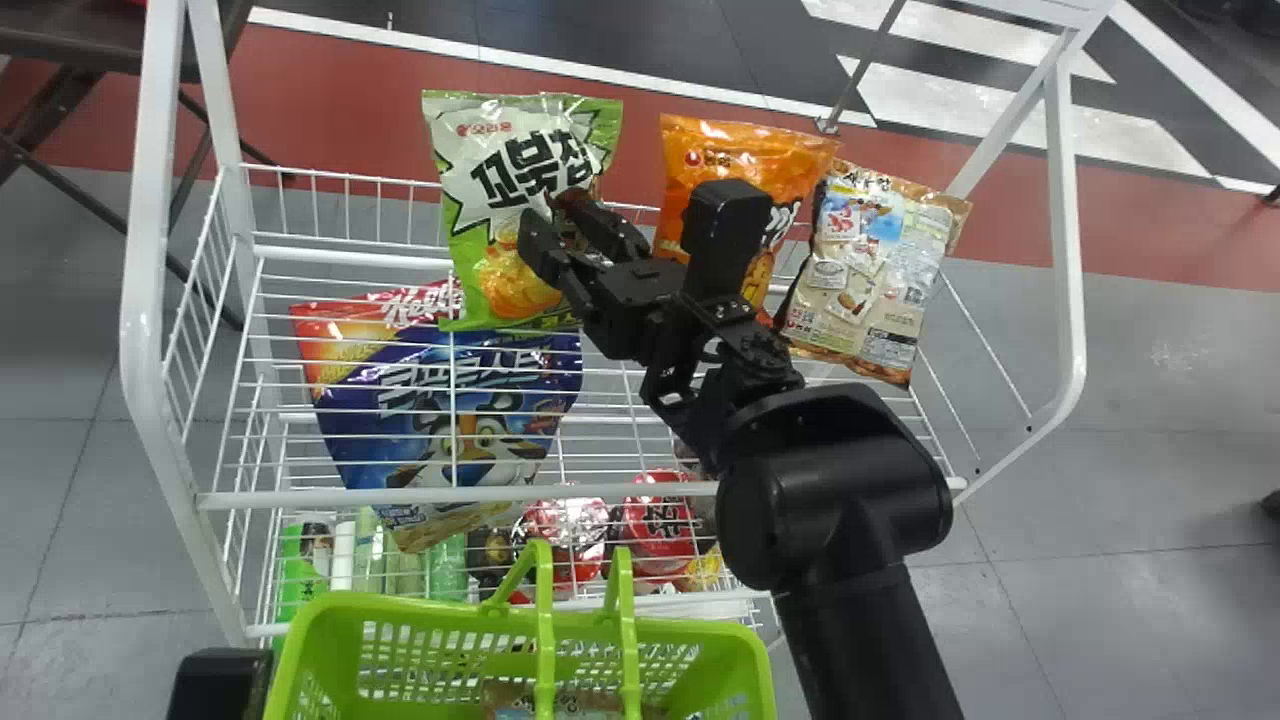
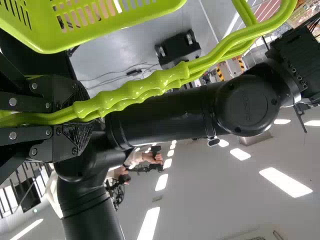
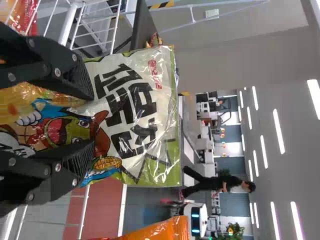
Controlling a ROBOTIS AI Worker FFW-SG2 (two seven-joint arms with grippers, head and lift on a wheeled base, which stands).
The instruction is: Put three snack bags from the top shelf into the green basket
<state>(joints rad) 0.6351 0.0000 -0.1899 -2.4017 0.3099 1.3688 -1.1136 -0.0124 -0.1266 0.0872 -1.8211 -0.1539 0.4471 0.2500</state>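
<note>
Right gripper (image 1: 562, 222), fingers partly open and closing, over the face of the green-and-white snack bag (image 1: 500, 170), upright near the top shelf's (image 1: 350, 251) rear edge, left gripper (image 1: 218, 682) clasping the green basket's (image 1: 400, 606) handles below.

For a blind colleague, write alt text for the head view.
The right claw is open at a green-and-white bag on a white rack, with an orange bag and a beige bag to its right. Below, a green basket holds another bag; a blue bag lies between.
</note>
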